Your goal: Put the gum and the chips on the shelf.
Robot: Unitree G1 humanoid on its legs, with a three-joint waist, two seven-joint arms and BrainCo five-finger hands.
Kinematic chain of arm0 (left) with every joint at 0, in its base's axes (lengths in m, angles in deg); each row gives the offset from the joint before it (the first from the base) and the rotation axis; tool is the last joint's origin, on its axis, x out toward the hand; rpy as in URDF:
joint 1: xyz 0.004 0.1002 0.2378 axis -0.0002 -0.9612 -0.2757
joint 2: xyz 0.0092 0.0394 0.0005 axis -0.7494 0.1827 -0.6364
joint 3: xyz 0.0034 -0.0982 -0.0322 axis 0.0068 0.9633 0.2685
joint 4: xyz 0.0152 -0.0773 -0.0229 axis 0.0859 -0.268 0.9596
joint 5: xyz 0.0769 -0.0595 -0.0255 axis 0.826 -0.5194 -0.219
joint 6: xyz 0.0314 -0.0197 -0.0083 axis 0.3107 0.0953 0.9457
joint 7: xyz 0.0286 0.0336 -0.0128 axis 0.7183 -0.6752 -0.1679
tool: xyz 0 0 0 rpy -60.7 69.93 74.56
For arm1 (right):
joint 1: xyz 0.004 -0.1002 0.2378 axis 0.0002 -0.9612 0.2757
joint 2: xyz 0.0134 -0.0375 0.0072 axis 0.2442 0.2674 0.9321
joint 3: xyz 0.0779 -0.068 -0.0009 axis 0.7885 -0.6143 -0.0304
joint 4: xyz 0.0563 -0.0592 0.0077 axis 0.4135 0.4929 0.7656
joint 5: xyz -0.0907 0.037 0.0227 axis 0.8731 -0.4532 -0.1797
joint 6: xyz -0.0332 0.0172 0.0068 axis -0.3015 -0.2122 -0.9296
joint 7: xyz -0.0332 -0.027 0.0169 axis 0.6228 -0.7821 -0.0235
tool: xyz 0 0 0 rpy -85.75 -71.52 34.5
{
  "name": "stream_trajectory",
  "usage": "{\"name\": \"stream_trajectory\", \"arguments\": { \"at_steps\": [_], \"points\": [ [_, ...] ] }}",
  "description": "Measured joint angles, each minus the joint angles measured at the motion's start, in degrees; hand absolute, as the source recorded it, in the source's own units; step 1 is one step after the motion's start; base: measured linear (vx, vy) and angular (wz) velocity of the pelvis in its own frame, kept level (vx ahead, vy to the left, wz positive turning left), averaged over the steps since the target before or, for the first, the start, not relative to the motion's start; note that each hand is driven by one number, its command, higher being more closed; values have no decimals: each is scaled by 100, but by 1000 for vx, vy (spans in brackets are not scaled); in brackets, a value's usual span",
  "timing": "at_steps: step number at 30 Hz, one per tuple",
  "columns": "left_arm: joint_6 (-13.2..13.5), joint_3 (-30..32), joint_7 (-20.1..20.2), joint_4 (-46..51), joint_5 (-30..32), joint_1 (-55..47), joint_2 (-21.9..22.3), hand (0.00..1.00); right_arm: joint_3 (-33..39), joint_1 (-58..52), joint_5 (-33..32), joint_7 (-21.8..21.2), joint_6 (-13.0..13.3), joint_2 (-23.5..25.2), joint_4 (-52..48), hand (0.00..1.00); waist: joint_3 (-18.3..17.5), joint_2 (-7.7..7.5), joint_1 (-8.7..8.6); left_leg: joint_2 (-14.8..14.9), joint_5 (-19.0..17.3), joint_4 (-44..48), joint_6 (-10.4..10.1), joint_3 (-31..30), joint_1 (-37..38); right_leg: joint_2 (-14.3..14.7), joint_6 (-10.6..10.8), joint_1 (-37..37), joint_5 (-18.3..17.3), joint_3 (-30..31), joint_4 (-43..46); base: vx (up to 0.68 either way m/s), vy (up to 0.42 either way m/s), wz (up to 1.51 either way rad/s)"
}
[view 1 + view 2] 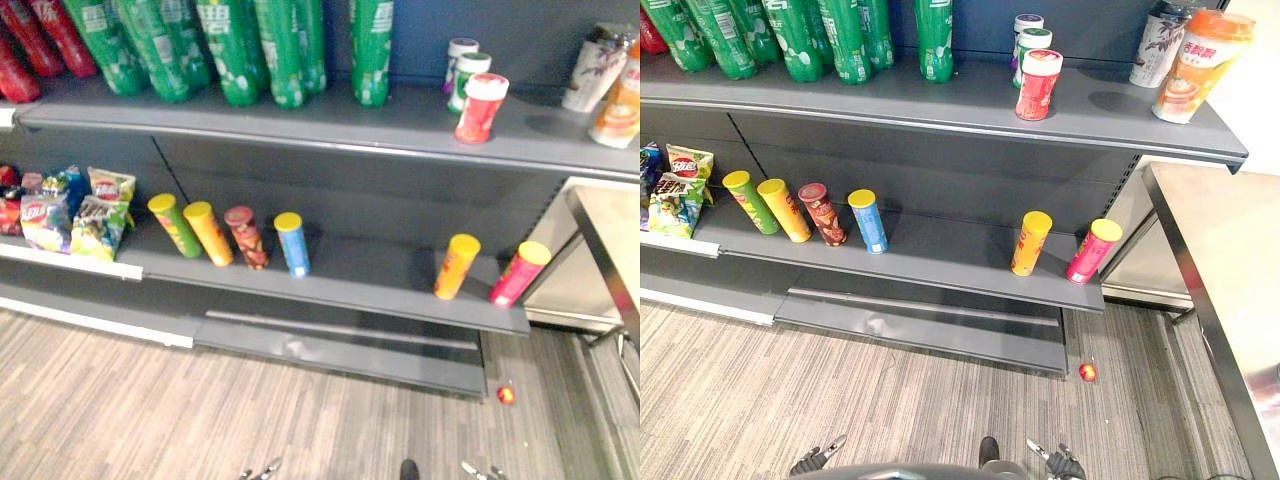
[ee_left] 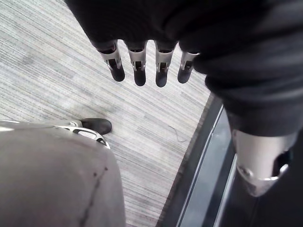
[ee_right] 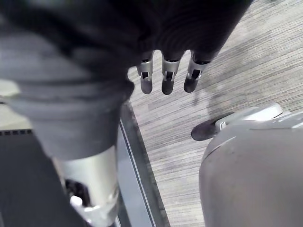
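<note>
Chip cans are leaning along middle shelf; gum tubs are sitting upper right, beside green bottles. Snack bags are running off left edge. Small red item, unidentifiable, is lying on floor lower right. Left hand and right hand are hanging straight-fingered, empty.

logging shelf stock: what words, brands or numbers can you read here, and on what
No text can be read.
Green bottles: white print, blurred.
Chip cans: print too small.
Chip bags: logos blurred.
Gum tubs: labels too small.
Cups: print blurred.
</note>
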Motion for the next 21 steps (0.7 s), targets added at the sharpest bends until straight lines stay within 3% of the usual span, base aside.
{"name": "stream_trajectory", "arguments": {
  "at_steps": [6, 8, 10, 12, 16, 17, 19, 20, 21],
  "points": [
    [7, -4, 10, -25, -159, -3, -14, 0, 403, -21, 90, 76, -7, 14, 210, 0, 36, -31, -26, 5, -51, 30, 2, 3, 69, 0, 21, 99, -18, -6, -31, 0, 0, 0],
    [12, -16, 63, -17, -358, 63, -45, 0, 585, 70, 70, 76, -4, 7, 222, 0, 196, -37, -89, 106, -413, 769, 45, -19, -166, -25, 37, -29, -253, 6, 448, 0, 0, 0],
    [30, -97, 124, -19, -586, 173, -74, 0, 889, 132, 11, 70, 9, 2, 220, 0, 426, -7, -145, 296, -1016, 1901, 89, -32, -603, -29, 70, -409, -687, 85, 1321, -64, 24, -12],
    [36, -104, 135, -21, -609, 240, -71, 0, 1137, 93, -153, 62, 5, 30, 212, 0, 537, 32, -158, 343, -1269, 2357, 143, 24, -739, -45, 130, -574, -810, 187, 1655, -82, 94, -25],
    [41, 425, 129, 36, -612, 299, 30, 0, 1436, -37, -262, 44, 12, 349, 26, 0, 602, -3, -214, 641, -1700, 3121, 308, 780, -1130, 121, 362, -951, -368, 760, 1477, -88, 148, -90],
    [41, 668, 124, 107, -608, 266, 80, 0, 1514, -41, -273, 50, 12, 481, -171, 0, 629, 54, -155, 849, -1810, 3207, 409, 1325, -1151, 190, 558, -1037, 48, 889, 996, -209, 148, -218],
    [45, 1035, 96, 232, -606, 301, 170, 0, 1610, -40, -370, 57, 0, 715, -312, 0, 761, -13, -138, 1161, -1880, 3205, 500, 1989, -1074, 108, 104, -1208, -67, -116, 1361, -193, 148, -214],
    [49, 1025, 105, 293, -601, 354, 233, 0, 1689, -46, -428, 90, -1, 733, -306, 0, 808, 10, -137, 1356, -1864, 3153, 518, 2405, -944, -91, -186, -1222, -276, -870, 1874, -85, 161, -181],
    [48, 955, 121, 314, -600, 424, 286, 0, 1683, -103, -417, 107, 0, 697, -295, 0, 807, -14, -116, 1421, -1771, 3081, 453, 2817, -797, -405, -263, -1116, -361, -1417, 2339, -74, 199, -202]
  ]
}}
